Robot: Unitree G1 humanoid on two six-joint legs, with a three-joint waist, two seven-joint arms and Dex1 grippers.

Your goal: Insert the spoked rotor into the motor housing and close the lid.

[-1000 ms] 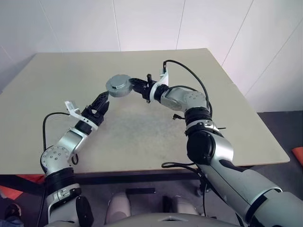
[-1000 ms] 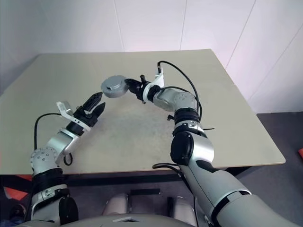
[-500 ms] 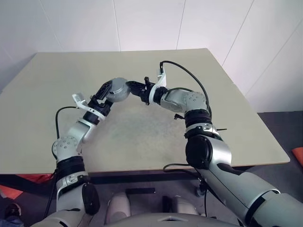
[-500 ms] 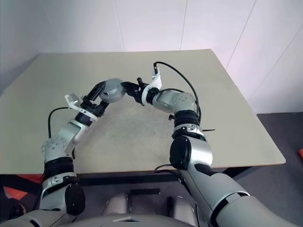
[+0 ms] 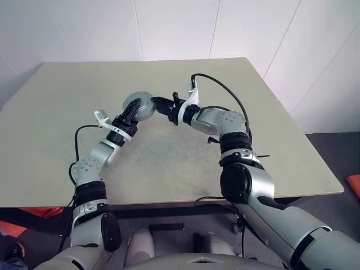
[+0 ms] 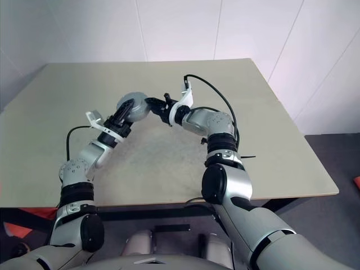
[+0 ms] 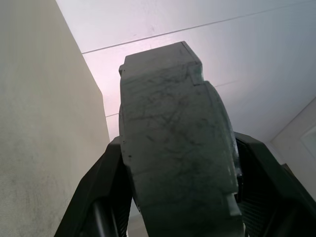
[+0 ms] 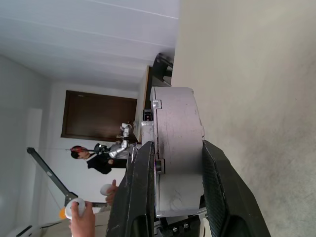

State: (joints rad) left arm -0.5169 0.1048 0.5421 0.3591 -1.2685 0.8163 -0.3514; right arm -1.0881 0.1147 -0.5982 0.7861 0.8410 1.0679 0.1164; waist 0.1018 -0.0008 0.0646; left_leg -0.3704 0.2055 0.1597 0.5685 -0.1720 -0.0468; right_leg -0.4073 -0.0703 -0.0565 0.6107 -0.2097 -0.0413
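Housing (image 5: 139, 106) hangs above the counter (image 5: 169, 152), pinched by my right jaws (image 5: 155, 104) and my left jaws (image 5: 130, 113) from opposite sides.

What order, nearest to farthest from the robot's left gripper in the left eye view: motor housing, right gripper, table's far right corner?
From the left gripper:
1. motor housing, between its fingers.
2. right gripper, across the housing.
3. table's far right corner, far behind to the right.
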